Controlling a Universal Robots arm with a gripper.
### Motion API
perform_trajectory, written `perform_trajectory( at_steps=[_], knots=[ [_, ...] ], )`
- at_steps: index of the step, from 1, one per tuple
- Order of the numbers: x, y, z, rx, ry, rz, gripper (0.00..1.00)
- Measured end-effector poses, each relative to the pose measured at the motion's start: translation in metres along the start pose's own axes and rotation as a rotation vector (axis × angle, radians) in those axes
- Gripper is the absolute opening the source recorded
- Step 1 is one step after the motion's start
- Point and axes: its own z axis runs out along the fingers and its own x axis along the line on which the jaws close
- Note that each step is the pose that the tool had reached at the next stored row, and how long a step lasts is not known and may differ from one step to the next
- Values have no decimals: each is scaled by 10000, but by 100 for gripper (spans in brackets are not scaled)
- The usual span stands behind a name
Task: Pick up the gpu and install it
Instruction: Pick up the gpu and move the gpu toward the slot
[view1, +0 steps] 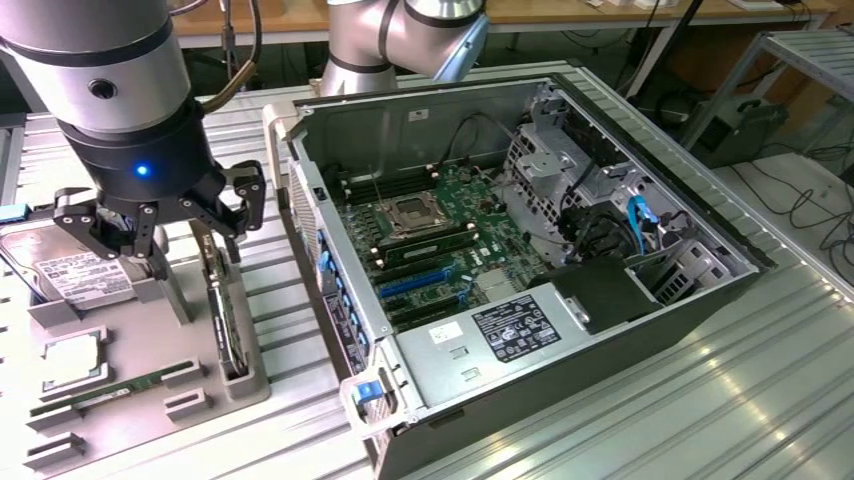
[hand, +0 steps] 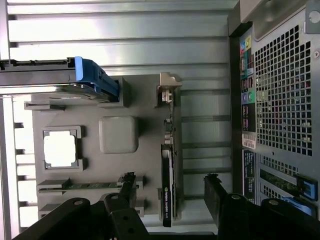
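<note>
The gpu (view1: 226, 318) stands on edge in a slot of the grey parts tray (view1: 147, 420), thin and dark, at the exterior view's left. In the wrist view the gpu (hand: 168, 175) shows edge-on, with its silver bracket (hand: 169, 89) at one end. My gripper (view1: 178, 235) hangs open just above the card's far end. Its two black fingers (hand: 215, 192) stand one on each side of the card, apart from it, and my gripper (hand: 171, 195) holds nothing. The open computer case (view1: 694, 225) lies beside the tray with its motherboard (view1: 441, 235) and blue slots (view1: 411, 287) exposed.
The tray also holds a hard drive (view1: 70, 270) with a blue-ended carrier (hand: 92, 75), a square processor (hand: 60, 150) and a RAM stick (hand: 82, 185). The case's perforated rear wall (hand: 282, 95) stands close beside the tray. Everything rests on a ribbed metal table (view1: 694, 400).
</note>
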Motion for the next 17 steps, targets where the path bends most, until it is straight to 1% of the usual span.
perform_trajectory(
  at_steps=[17],
  knots=[
    [1, -41, 89, 0, 6, 1, 66]
  ],
)
